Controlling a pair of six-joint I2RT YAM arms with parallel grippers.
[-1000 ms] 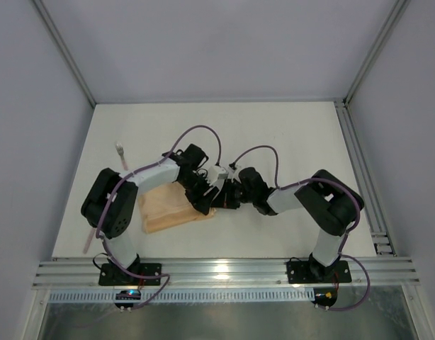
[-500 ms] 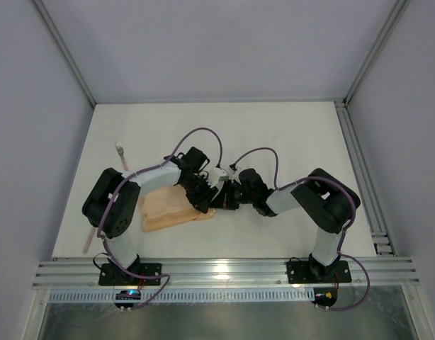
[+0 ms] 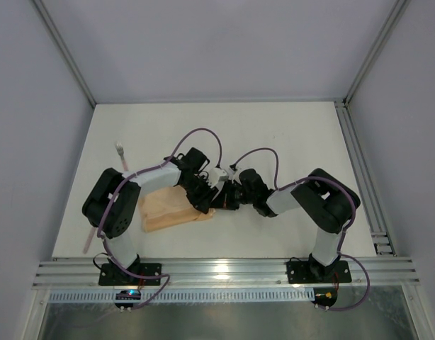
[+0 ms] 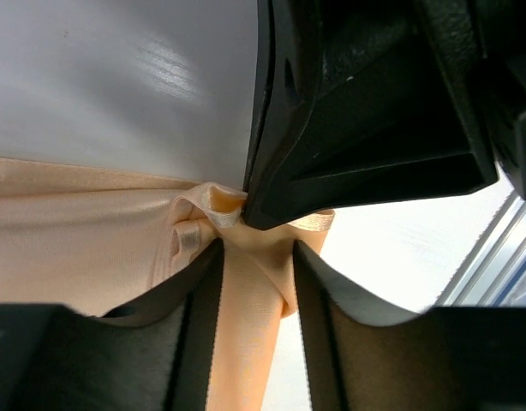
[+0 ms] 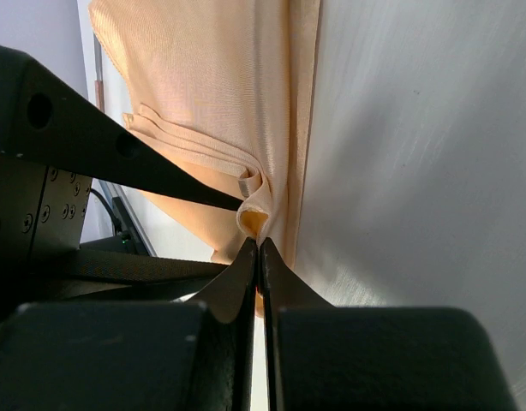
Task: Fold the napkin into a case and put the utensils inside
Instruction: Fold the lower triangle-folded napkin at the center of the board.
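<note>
Top view: the napkin (image 3: 168, 210) is laid folded on the desk (image 3: 288, 134). The left gripper (image 3: 203, 205) and right gripper (image 3: 219, 201) are met at its right end (a utensil (image 3: 120, 149) lies well apart).
Left wrist: the jaws are part open around a folded band.
Right wrist: the jaws are pinched almost shut on the bunched corner.
If opposing pulls are applied, the folds may be undone.
</note>
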